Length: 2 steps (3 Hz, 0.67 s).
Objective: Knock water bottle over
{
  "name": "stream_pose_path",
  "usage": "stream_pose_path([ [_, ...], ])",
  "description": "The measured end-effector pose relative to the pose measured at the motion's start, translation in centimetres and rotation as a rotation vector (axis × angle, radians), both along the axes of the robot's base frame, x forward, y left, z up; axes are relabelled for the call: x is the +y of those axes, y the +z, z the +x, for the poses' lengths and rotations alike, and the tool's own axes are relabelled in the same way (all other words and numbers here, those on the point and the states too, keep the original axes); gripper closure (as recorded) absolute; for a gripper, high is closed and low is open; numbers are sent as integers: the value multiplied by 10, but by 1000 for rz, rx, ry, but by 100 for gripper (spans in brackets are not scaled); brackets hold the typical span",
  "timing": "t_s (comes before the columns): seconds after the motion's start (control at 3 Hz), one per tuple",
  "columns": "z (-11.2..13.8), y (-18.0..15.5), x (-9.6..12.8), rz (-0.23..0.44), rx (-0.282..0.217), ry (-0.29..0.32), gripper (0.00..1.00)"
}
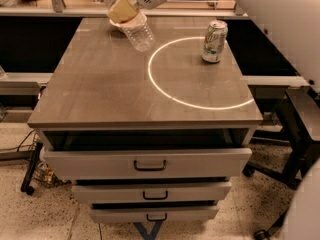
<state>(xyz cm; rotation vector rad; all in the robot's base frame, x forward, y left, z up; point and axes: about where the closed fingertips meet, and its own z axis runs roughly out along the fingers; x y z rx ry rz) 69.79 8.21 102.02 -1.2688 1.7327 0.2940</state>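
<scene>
The water bottle (136, 28) is a clear ribbed plastic bottle. It is tilted near the back left of the table (100, 94), with its base pointing down and to the right and its top running out of the picture above my gripper. My gripper (123, 9) reaches in from the top right. Its tan fingers (120, 11) are closed across the upper half of the bottle. Whether the bottle's base touches the table I cannot tell.
A green-and-white soda can (215, 41) stands upright at the back right, inside a bright ring of light (172, 98). A white dish edge (114, 24) shows behind the bottle. Below the tabletop are drawers (147, 161). My arm (280, 19) fills the upper right, and a dark chair (300, 129) stands at right.
</scene>
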Motion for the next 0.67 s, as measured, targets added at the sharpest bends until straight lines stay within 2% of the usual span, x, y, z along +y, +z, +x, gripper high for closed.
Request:
stream_pose_path([
  [0.33, -9, -20, -10, -226, 71, 31, 100],
  [0.67, -30, -54, -6, -397, 171, 101, 100],
])
